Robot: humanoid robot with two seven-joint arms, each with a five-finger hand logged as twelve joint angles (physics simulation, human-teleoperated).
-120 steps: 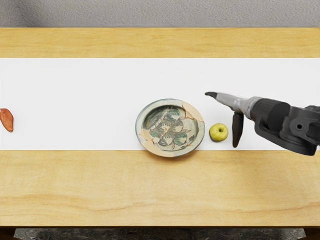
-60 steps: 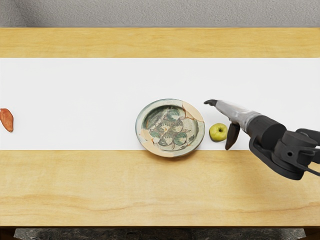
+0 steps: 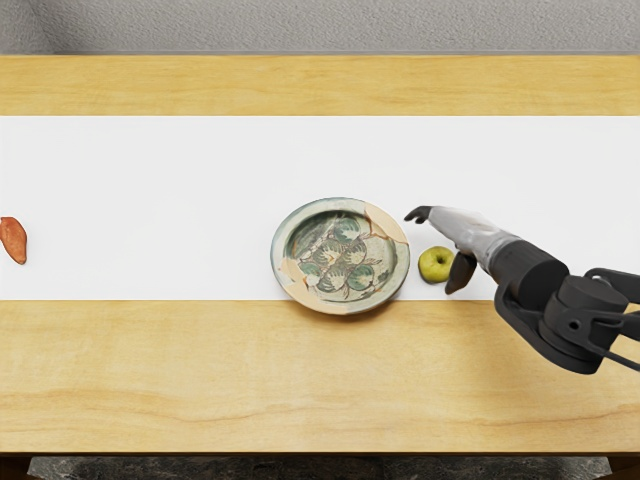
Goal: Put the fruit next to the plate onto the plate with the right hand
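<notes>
Green apple (image 3: 437, 264) is sitting right of plate (image 3: 280, 258); right hand (image 3: 460, 238) is hovering beside it, fingers spread, empty. Likely light, firm, smooth; grip sides.

Head view, single frame. Wooden table (image 3: 300, 375) with a white strip (image 3: 200, 180) running across its full width. Patterned plate (image 3: 281, 256) sits on the strip near centre, its near rim at the strip's edge. Small yellow-green fruit (image 3: 436, 264) lies on the strip just beside the plate's right rim, not on it. Right arm enters from the right edge; right robot hand (image 3: 460, 238) is over the fruit's far-right side, fingers spread. One dark fingertip (image 3: 418, 213) points left past the fruit, above the plate's rim. The thumb (image 3: 461, 272) hangs down at the fruit's right side; contact uncertain, possibly just touching. Orange-red object (image 3: 12, 240) at the left edge, partly cut off.
</notes>
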